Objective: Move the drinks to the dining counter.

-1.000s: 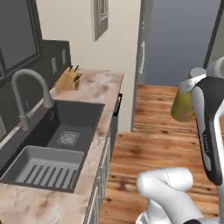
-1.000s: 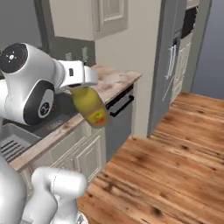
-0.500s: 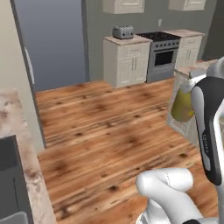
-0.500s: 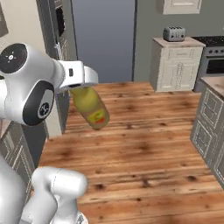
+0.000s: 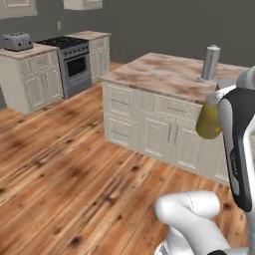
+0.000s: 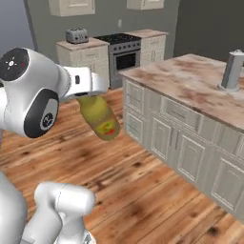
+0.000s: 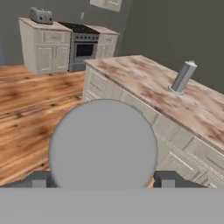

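i'm carrying one of the drinks, a mustard-yellow bottle, tilted, its labelled body hanging below my wrist in the right base view and showing beside my forearm in the left base view. in the hand view its grey cap sits right in front of the lens, with my gripper pinching the bottle just under it, one dark fingertip on each side.

the dining counter is ahead and to my right, its marble tabletop over cream drawers, with a grey cylinder standing on a round base toward the far side. the bottle is well apart from the tabletop, over the wooden floor.

my worries from here: the bottle hangs at a slant from a grip near its neck, so a jolt from the base or a fast swing could make it pivot or slide out. i judge the approach needs the bottle lifted clear of the counter edge, or its lower body may knock the rim or a drawer front. the cap blocks much of my hand view, so judging the landing spot is harder. set down tilted, it may topple, and placed too near the cylinder it could bump it.
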